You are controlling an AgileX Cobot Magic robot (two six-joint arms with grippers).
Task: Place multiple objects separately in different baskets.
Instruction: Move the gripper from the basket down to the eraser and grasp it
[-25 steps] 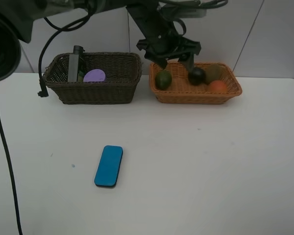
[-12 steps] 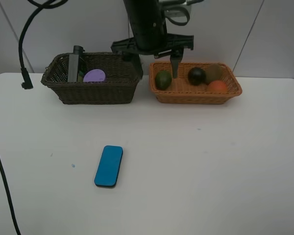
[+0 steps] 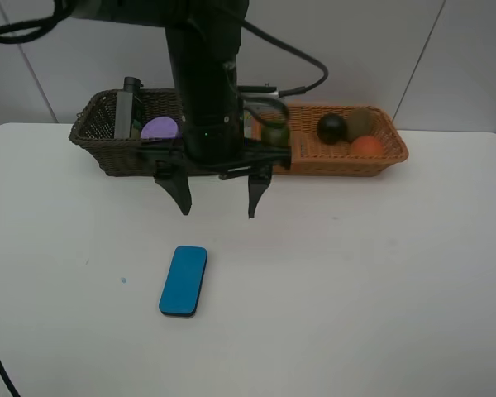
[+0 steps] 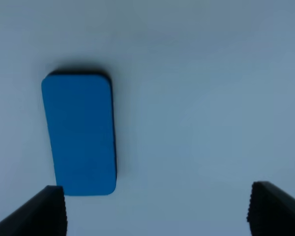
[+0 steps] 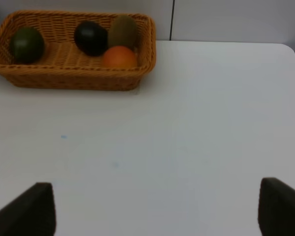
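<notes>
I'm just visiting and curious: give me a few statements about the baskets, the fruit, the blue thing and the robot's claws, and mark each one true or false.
1. The flat blue eraser lies inside the dark brown wicker basket. False: it lies on the white table, outside both baskets.
2. The shallow orange-tan wicker basket holds four round fruits. True.
3. The left gripper grips the eraser. False: its jaws are open and empty, above the table.
4. A purple-lidded tub sits in the dark brown basket. True.
5. The right gripper is open and holds nothing. True.
</notes>
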